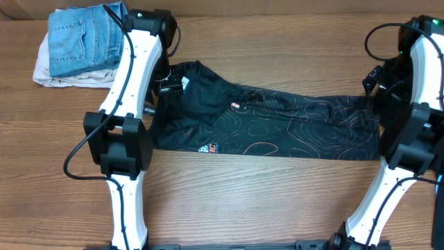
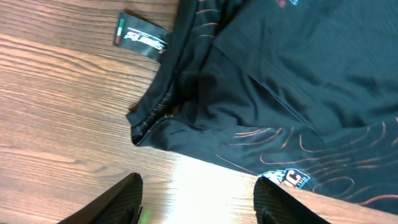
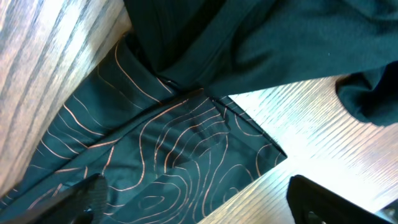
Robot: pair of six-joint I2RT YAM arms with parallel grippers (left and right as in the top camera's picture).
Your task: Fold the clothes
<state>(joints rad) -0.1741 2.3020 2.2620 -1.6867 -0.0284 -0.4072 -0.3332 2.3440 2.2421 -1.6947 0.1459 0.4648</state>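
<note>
A black jersey lies flat on the wooden table, its long axis running side to side between the arms, with the left pincer and right pincer each over its own end, spread apart, gripping nothing.

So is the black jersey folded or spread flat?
Partly folded: the jersey lies as a long band, one layer doubled over another.

On the wooden table lie the black jersey and folded jeans atop a pale cloth.
</note>
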